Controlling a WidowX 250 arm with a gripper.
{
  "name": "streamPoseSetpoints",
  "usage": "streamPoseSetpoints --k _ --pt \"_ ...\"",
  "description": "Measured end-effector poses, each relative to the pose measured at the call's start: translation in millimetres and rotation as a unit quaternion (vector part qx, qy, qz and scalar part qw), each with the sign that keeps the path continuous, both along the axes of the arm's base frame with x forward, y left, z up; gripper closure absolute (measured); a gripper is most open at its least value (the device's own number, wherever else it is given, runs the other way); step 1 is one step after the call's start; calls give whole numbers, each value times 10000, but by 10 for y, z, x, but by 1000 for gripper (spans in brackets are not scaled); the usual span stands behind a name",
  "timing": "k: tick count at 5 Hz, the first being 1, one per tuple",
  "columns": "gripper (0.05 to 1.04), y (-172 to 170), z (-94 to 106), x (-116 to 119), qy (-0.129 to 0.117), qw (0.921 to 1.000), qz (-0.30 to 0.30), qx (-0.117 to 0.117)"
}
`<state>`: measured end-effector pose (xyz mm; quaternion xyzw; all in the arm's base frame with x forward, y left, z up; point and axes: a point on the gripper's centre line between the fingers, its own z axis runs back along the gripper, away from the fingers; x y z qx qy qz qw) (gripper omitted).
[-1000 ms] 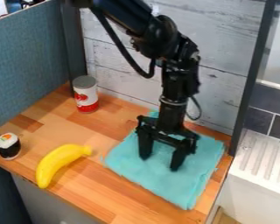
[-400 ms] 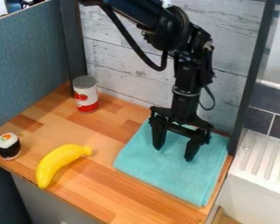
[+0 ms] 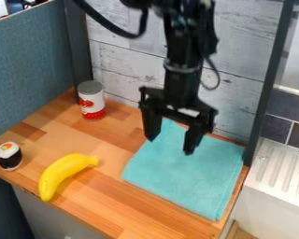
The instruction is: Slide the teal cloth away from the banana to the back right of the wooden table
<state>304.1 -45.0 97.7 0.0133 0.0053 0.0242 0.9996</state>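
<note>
Bench (image 3: 105,186) is wood, white plank wall (image 3: 130,60) behind; we see pincer (image 3: 170,146) spread wide, empty, above teal cloth (image 3: 183,177).

Light: I get bright, fairly even cover on the counter (image 3: 108,196), direction I can't tell | Shadows: soft, faint near the banana (image 3: 60,173) | Glare: mild sheen on its skin | Darks: black gripper (image 3: 170,146) gives me little surface detail

I see a turquoise cloth (image 3: 186,179) — matte, plain. It lies spread out, nearly flat, on the right.
</note>
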Motion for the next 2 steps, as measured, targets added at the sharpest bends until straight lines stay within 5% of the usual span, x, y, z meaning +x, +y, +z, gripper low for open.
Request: streamPoseSetpoints --k 1,2 --pt "82 50 349 -409 -135 9999 -23 85" --pt "82 148 388 -718 47 9999 -19 133"
